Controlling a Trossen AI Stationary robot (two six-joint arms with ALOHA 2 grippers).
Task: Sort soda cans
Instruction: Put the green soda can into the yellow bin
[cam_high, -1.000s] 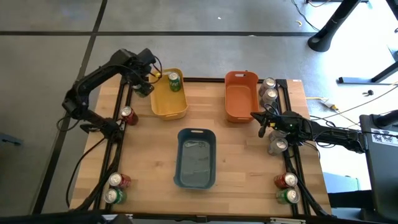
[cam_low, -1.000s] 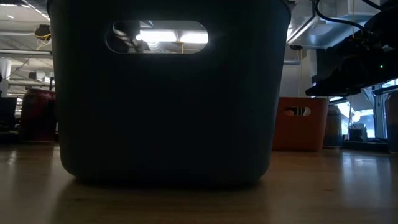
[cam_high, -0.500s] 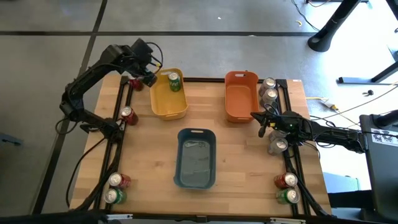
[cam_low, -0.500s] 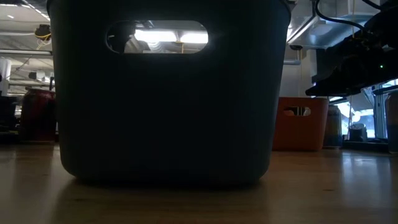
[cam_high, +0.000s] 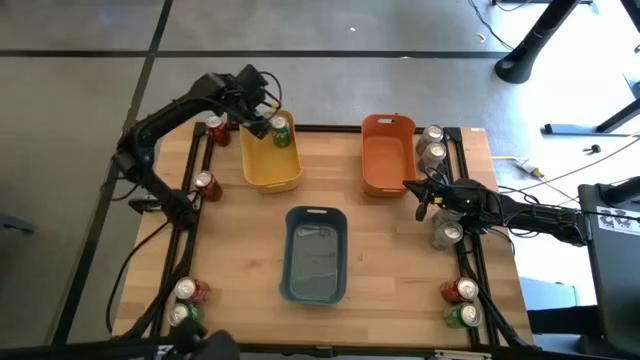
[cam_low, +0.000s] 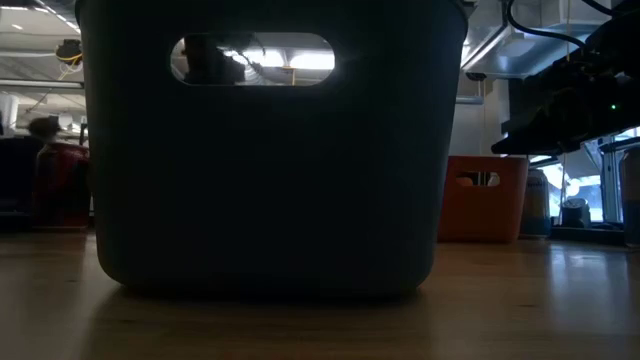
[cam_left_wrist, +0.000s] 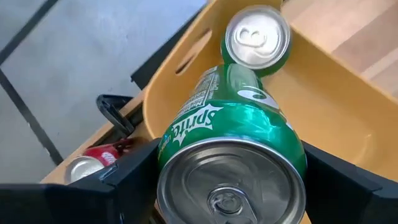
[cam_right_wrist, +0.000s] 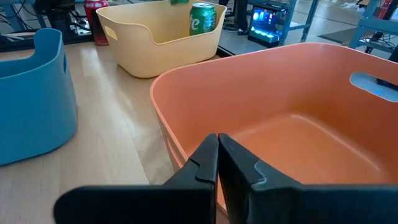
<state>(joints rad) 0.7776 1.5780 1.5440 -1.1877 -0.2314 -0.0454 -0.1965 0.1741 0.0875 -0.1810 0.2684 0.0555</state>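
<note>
left end effector (cam_left_wrist: 230, 186) gripping green can (cam_left_wrist: 231, 155) over yellow bin (cam_high: 268, 170), right end effector (cam_right_wrist: 217, 155) closed, empty

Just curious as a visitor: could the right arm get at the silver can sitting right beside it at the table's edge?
Probably yes. The right gripper, shut and empty, sits beside the orange bin, and the silver can stands close by with nothing between them.

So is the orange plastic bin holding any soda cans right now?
No, the orange plastic bin shows only its bare floor in the high view, while a green metal soda can stands upright in the yellow plastic bin.
</note>
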